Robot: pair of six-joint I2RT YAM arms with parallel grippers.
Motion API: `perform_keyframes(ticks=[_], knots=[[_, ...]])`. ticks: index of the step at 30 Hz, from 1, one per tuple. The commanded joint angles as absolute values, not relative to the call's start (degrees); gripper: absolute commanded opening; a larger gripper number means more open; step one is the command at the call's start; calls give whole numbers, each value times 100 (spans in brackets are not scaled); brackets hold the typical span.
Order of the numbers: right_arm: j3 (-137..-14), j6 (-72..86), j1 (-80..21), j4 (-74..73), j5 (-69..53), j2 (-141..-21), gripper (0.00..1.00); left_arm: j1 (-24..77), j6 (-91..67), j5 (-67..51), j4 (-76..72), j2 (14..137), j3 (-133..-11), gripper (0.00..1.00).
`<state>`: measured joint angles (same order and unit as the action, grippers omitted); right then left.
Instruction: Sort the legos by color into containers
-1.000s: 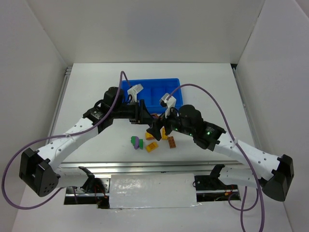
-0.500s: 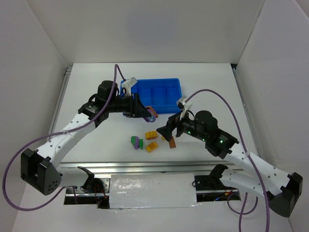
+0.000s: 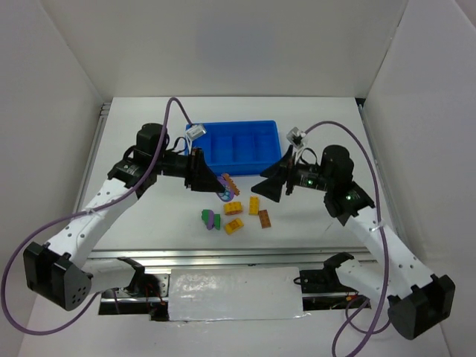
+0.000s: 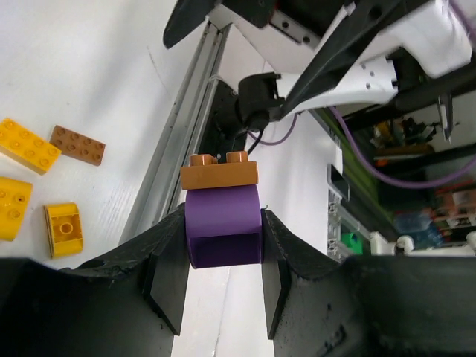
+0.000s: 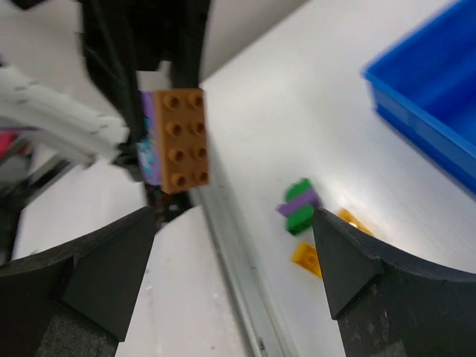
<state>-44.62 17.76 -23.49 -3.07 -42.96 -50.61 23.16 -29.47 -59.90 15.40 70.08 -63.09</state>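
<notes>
My left gripper is shut on a purple lego with a brown lego stuck to its far end, held above the table in front of the blue tray of containers. My right gripper faces this pair from the right, open, with nothing between its fingers. Its own view shows the brown lego studs-on, beyond the gripper. On the table below lie yellow legos, a brown lego and a green-and-purple stack.
The tray stands at the back centre, a corner of its wall showing in the right wrist view. The table's near edge, a metal rail, runs just below the loose bricks.
The two grippers, close together over the pile a second ago, have drawn apart. The left one moved back left with the purple and brown pair; the right one swung right and back.
</notes>
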Motion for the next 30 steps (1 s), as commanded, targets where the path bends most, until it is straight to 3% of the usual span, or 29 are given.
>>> perform_keyframes(ticks=[1,5,9,11,16,22,25,30], knots=[[-5281,2433,-2346,324,-6465,-5622,93,2312,-2311,-6441,1680,6662,-6356,0],[-5590,3372,-2487,737,-7072,-6081,94,2320,-2171,-6749,1556,6671,-6232,0],[-5388,4622,-2566,2556,-7479,-6336,94,2312,-2601,-7049,854,6513,-6012,0],[-5554,4397,-2680,2383,-7576,-6547,94,2320,-2759,-7127,494,6478,-5942,0],[-6626,2516,-3207,-507,-6585,-7144,92,2312,-3243,-7224,44,6592,-5897,0],[-6671,2434,-3507,-537,-6302,-7383,89,2320,-3331,-7260,-237,6645,-5871,0],[-6671,2312,-3498,-685,-6345,-7427,81,2312,-3296,-7260,-281,6583,-5862,0],[-6460,2513,-3489,-326,-6627,-7427,57,2320,-3182,-7207,-123,6583,-5880,0]])
